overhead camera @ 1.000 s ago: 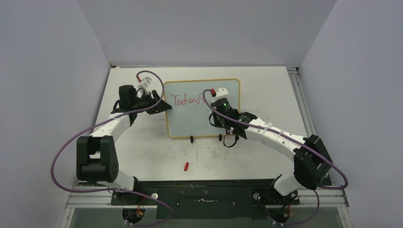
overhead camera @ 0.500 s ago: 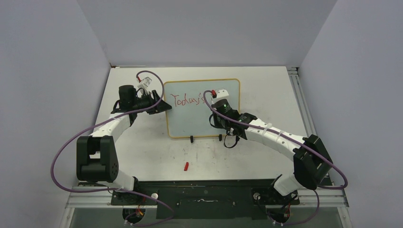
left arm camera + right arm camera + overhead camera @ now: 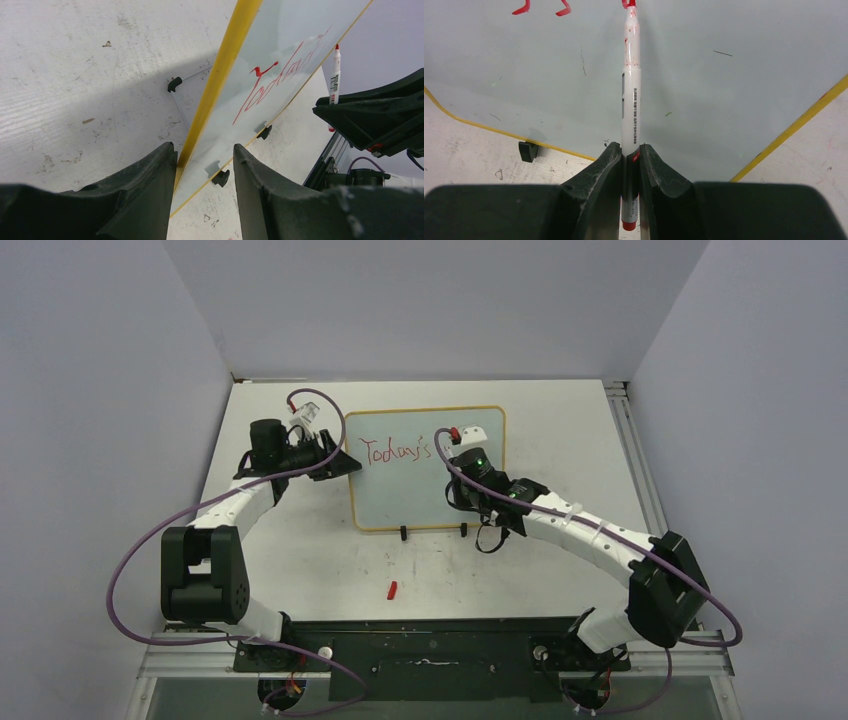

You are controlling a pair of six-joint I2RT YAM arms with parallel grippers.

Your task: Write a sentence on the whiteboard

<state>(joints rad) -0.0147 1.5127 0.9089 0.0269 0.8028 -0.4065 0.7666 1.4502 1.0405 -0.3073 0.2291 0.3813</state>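
Observation:
The whiteboard [image 3: 420, 490] with its yellow frame stands mid-table on black clip feet [image 3: 403, 532]. Red handwriting [image 3: 395, 452] reading "Today's" runs across its upper left, all that shows of the sentence. My left gripper [image 3: 335, 462] is part open around the board's left edge; in the left wrist view its jaws [image 3: 204, 146] straddle the yellow frame [image 3: 220, 75]. My right gripper [image 3: 468, 445] is shut on a white marker [image 3: 632, 100] with a red end. The marker's tip rests on the board [image 3: 724, 75] just right of the last red strokes [image 3: 524, 9].
A small red marker cap [image 3: 393, 589] lies on the table in front of the board. A metal rail [image 3: 630, 440] runs along the table's right side. Grey walls close in the left, right and back.
My right arm has shifted a little to the right, carrying the marker along past the "s". The left arm and the board have not moved.

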